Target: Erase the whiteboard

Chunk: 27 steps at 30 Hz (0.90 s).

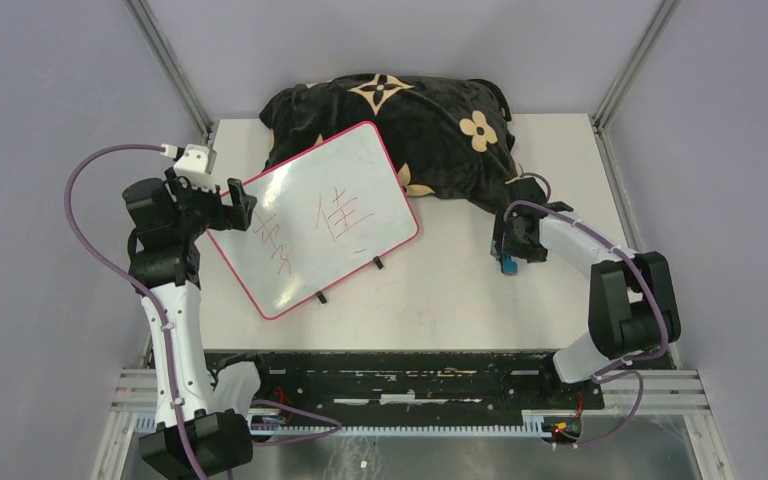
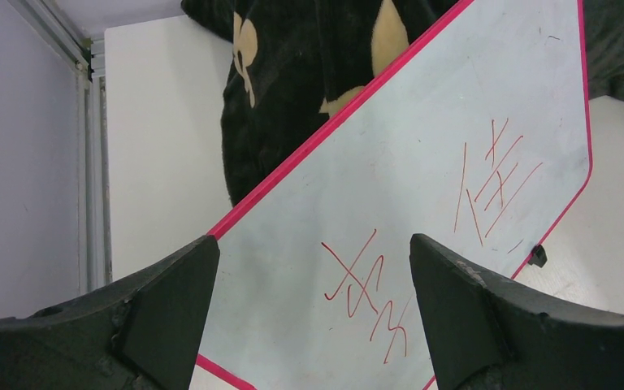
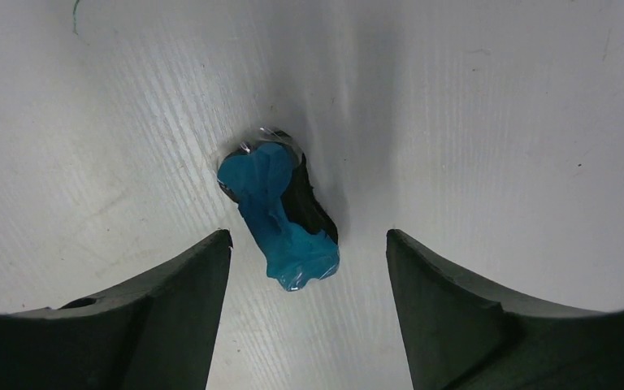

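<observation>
The whiteboard (image 1: 305,185), white with a pink-red rim, lies tilted with its far edge propped on the black floral cushion (image 1: 430,120). It bears two red handwritten marks (image 1: 343,215). My left gripper (image 1: 236,206) is open at the board's left corner. In the left wrist view the board (image 2: 422,146) fills the space between and beyond the open fingers (image 2: 171,301), red marks (image 2: 366,284) showing. My right gripper (image 1: 508,250) is open just above a small blue and black eraser (image 1: 509,266) on the table. In the right wrist view the eraser (image 3: 280,219) lies just ahead of the open gripper (image 3: 308,236).
The cushion covers the back middle of the white table (image 1: 440,300) and also shows in the left wrist view (image 2: 284,81). Two small black feet (image 1: 378,263) stick out at the board's near edge. Metal frame posts (image 1: 175,70) stand at the back corners.
</observation>
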{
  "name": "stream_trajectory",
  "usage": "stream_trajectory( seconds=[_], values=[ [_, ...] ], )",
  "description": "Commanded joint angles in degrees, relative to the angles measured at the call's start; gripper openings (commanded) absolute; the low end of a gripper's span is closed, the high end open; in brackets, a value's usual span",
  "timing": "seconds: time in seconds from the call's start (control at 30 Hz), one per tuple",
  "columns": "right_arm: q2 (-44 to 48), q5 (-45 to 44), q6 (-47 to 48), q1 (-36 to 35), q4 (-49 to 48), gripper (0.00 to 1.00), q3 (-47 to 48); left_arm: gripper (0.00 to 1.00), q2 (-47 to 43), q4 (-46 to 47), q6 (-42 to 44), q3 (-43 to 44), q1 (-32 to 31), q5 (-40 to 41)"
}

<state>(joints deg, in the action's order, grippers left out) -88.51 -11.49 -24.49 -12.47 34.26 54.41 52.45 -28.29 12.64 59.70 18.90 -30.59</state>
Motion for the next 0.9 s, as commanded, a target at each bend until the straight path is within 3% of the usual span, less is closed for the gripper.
stream_trajectory(
  seconds=[0.0,0.13,0.3,0.4,0.57,0.7,0.77,0.87],
  values=[
    [-1.39,2.72,0.68,0.39,-3.57,0.77,2.02,0.93,-0.12,0.79,1.59,1.74,0.22,-1.72],
    [-3.05,3.84,0.81,0.60,-4.73,0.74,2.18,0.93,0.05,0.88,1.68,1.56,0.26,-1.84],
    [-4.57,4.53,0.76,0.86,-4.89,0.60,2.43,0.93,-0.08,0.64,1.91,1.56,0.24,-1.67],
    [-4.93,5.37,0.61,0.85,-5.03,0.46,2.15,0.93,-0.30,0.67,1.72,1.73,0.26,-1.67],
    [-4.63,6.24,-0.02,0.87,-5.33,0.39,1.46,0.93,-0.33,0.57,1.28,1.51,0.21,-1.76],
    [-3.33,8.04,-0.64,0.88,-5.86,0.21,0.41,0.93,-0.32,0.57,1.17,1.26,0.25,-1.58],
    [-1.75,9.68,-1.07,0.87,-6.51,0.04,-0.47,0.93,-0.32,0.82,1.13,0.97,0.24,-1.65],
    [2.56,12.95,-1.76,0.43,-8.70,0.01,-3.17,0.93,-0.58,1.53,0.75,0.65,0.23,-3.46]
  ],
)
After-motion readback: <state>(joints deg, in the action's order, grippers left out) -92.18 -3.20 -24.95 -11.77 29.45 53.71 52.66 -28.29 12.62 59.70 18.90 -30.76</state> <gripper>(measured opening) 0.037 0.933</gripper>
